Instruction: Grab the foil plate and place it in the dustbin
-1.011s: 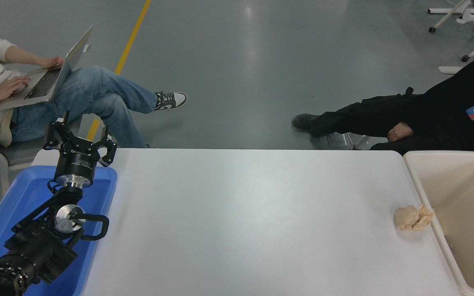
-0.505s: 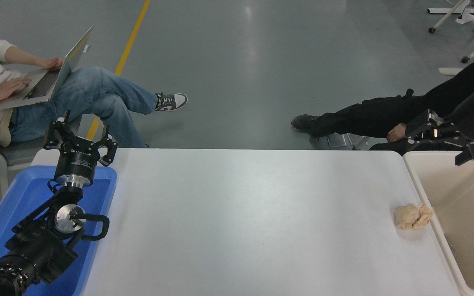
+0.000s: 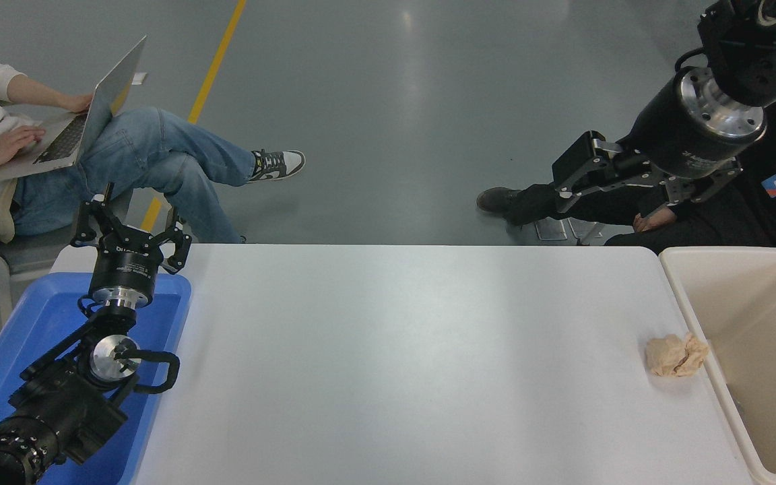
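The foil plate is not visible in the head view. The beige dustbin (image 3: 689, 306) stands at the table's right end; the part of its inside that shows holds nothing. My right gripper (image 3: 613, 187) hangs high in the air beyond the table's far right corner, above and left of the dustbin, open and empty. My left gripper (image 3: 133, 222) is parked at the lower left over the blue tray, open and empty.
A crumpled tan paper wad (image 3: 676, 355) lies on the white table (image 3: 401, 350) just left of the dustbin's rim. A blue tray (image 3: 38, 316) sits under the left arm. A person with a laptop (image 3: 85, 114) sits far left; another person's legs (image 3: 563, 195) are far right.
My right gripper has risen from over the dustbin at the right edge, moving up and left into full view. The left arm has not moved.
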{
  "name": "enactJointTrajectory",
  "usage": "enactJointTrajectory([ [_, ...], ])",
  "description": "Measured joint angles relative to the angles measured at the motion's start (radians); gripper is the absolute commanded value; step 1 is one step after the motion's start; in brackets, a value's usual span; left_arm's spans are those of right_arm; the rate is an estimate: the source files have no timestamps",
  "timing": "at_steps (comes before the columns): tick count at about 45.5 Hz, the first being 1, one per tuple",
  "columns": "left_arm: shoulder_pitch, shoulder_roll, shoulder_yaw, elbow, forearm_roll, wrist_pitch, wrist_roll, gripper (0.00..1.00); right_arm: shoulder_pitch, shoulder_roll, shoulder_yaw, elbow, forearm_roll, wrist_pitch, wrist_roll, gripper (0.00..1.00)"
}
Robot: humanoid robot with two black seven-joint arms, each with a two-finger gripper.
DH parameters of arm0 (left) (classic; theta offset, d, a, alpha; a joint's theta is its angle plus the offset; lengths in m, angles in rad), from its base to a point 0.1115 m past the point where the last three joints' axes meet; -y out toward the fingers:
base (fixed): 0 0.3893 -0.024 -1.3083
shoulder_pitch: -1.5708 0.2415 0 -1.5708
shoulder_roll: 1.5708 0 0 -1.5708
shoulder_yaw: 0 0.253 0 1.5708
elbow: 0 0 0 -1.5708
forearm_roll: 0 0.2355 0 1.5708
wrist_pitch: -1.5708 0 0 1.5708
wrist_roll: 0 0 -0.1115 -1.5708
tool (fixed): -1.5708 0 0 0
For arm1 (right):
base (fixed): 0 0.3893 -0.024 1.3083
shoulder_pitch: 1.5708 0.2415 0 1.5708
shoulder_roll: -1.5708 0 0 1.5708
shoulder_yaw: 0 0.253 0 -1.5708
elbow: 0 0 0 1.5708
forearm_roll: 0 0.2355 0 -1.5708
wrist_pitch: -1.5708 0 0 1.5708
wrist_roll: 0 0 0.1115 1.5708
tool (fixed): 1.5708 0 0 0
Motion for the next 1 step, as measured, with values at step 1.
enactJointTrajectory([
  [1,0.000,0.000,0.000,0.000,0.000,0.000,0.000,0.99,0.001,0.001,0.001,0.000,0.000,0.000,0.000,1.00],
])
